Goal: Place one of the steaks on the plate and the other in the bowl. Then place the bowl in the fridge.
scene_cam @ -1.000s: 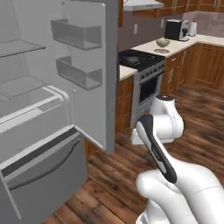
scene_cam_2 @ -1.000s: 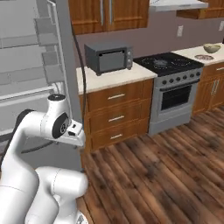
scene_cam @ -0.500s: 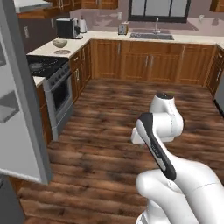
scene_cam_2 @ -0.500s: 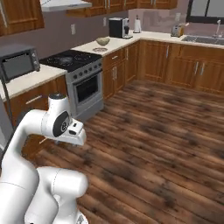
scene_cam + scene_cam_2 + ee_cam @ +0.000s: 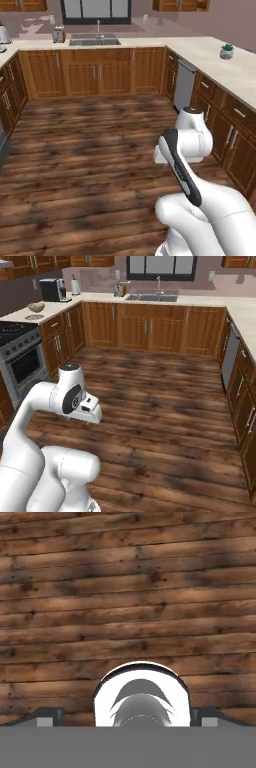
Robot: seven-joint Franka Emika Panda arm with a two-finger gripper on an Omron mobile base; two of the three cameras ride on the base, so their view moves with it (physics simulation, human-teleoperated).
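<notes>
Pointing straight down, the gripper (image 5: pixel 127 716) hangs over bare wood floor (image 5: pixel 125 612), its two tips wide apart at the bottom corners of the hand view with nothing between them. The arm (image 5: pixel 187 150) is folded in close above the base, out in the middle of the kitchen.

Beyond the floor runs a line of wooden cabinets (image 5: pixel 145 326) under a pale counter (image 5: pixel 100 298), with a sink (image 5: pixel 152 298) below the window. To the left in the right base view stands the stove (image 5: pixel 20 351), and past it on the counter sits a tan bowl (image 5: pixel 36 307), with what may be the plate (image 5: pixel 34 317) just beside it, too small to be sure. I can make out no steaks at this size.

My judgement: the step in hand is driving, not grasping. Keep the arm tucked and the claw open while the base moves, stop square to the counter by the bowl, near enough to reach down without stretching, and confirm the steaks' spot before lowering.
</notes>
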